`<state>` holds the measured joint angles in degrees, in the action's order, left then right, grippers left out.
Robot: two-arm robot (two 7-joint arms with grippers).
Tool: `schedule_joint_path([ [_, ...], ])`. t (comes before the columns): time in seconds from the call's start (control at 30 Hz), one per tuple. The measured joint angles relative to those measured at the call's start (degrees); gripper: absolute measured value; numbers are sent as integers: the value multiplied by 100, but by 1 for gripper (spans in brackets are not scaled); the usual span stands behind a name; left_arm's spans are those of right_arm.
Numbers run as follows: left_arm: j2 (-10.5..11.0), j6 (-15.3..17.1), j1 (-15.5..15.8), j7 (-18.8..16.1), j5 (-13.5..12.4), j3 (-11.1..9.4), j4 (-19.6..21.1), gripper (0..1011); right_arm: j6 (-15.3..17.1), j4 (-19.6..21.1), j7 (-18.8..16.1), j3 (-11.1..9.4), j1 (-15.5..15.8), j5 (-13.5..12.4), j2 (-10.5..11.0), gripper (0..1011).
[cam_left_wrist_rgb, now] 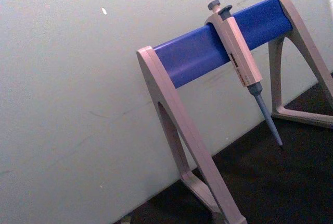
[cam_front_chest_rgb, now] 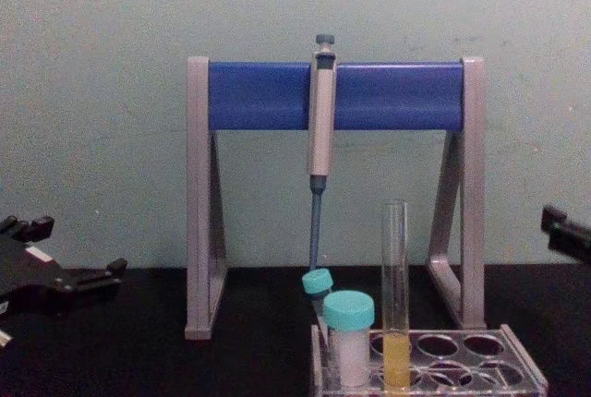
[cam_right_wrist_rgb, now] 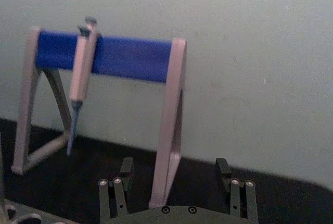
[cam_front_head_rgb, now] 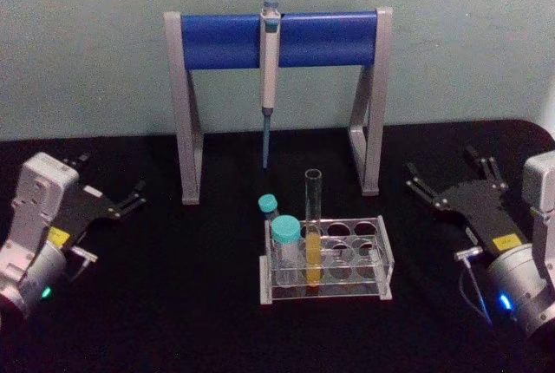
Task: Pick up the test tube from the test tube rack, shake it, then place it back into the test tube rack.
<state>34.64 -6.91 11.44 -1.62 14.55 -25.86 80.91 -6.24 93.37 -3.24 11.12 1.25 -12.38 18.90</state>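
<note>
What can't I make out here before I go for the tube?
- Test tube foot and its seat in the test tube rack: cut by the chest view's bottom edge.
- Right gripper: mostly past the chest view's right edge.
- Left gripper: its fingertip gap is too small in head view.

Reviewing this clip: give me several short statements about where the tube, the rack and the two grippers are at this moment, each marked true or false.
1. The test tube stands upright in the test tube rack. True.
2. The right gripper holds the test tube. False: its jaws are open and empty, off to the rack's right.
3. The left gripper is apart from the rack, on its left. True.
4. The pipette lies flat on the table. False: it hangs from the blue bar of the pipette stand.
5. Two teal-capped tubes sit in the rack beside the test tube. True.
</note>
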Motion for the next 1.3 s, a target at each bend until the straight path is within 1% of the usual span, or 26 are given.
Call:
schedule_joint_path([
  [0.2, 0, 0, -1, 0, 0, 0, 0, 1002, 99, -182, -26, -26, 0, 71, -75, 1000],
  [0.3, 0, 0, -1, 0, 0, 0, 0, 1001, 253, -362, -100, -21, -20, 126, -119, 1000],
  [0.43, 0, 1, -1, 0, 0, 0, 0, 1001, 368, -543, -181, -12, -46, 165, -170, 1000],
  [0.63, 0, 1, -1, 0, 0, 0, 0, 1001, 448, -746, -243, -13, -68, 261, -243, 1000],
  [0.83, 0, 1, 0, 0, 0, 0, 0, 1001, 500, -935, -295, -71, -66, 345, -359, 1000],
  [0.93, 0, 1, 0, 0, 0, 0, -1, 1001, 504, -980, -301, -85, -66, 374, -392, 1000],
  [1.3, 0, 1, 0, 0, 0, 0, -1, 1001, 509, -969, -309, -78, -69, 367, -378, 1000],
])
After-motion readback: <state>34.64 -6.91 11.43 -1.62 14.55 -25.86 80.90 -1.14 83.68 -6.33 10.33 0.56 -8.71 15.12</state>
